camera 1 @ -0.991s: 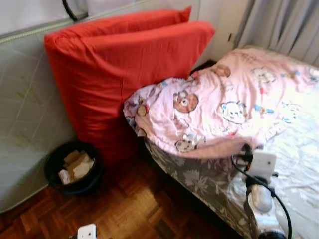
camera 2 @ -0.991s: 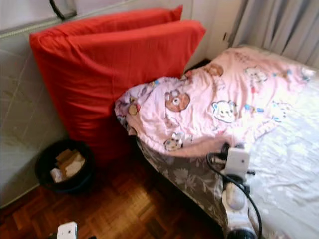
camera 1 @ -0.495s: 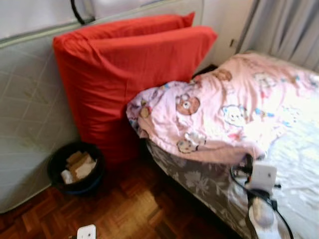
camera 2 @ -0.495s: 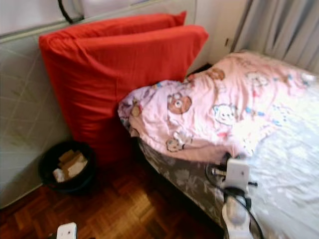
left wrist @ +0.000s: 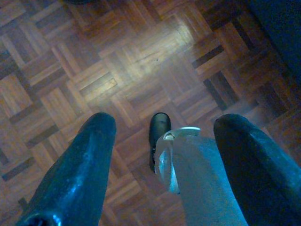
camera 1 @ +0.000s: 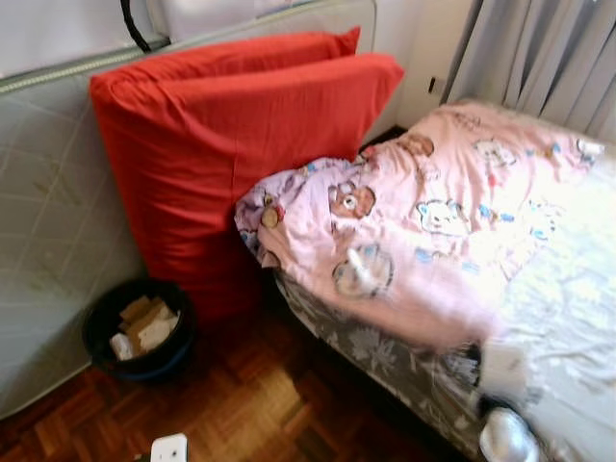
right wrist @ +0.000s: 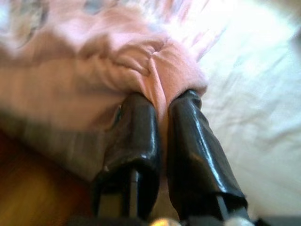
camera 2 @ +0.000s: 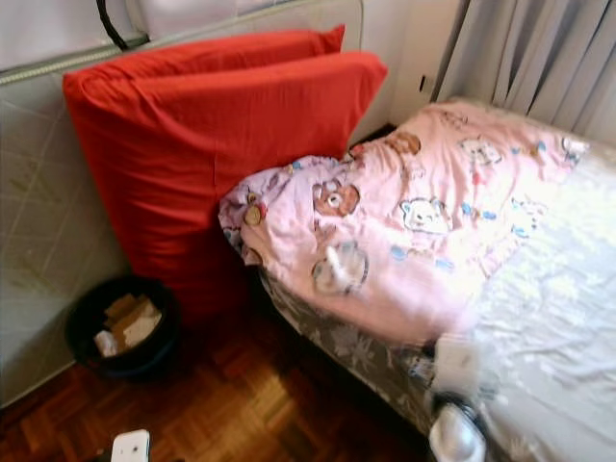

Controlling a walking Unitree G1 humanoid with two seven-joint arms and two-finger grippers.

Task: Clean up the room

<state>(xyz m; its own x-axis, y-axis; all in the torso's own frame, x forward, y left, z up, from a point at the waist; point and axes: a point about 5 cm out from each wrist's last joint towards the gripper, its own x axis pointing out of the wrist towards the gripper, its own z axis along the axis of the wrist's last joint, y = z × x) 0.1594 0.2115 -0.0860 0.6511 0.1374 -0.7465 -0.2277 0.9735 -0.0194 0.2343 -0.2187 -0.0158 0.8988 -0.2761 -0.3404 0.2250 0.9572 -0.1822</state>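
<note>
Right wrist view has the right end effector (right wrist: pixel 160 101) pinching a fold of the pink blanket (camera 1: pixel 423 221), which lies rumpled across the bed (camera 1: pixel 568 318) beside red cushions (camera 1: pixel 231 144). Left end effector (left wrist: pixel 162 141) hangs spread wide over the wooden floor (left wrist: pixel 141 56).

Head eyes look down at the bed (camera 1: pixel 568 289); wrist views sit close over blanket (right wrist: pixel 94 70) and floor (left wrist: pixel 117 70).

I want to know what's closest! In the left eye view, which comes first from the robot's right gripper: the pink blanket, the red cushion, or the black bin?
1. pink blanket: pinched in the right gripper, on the bed.
2. red cushion: beyond the blanket, leaning on the wall.
3. black bin: farthest, on the floor at the robot's left.
</note>
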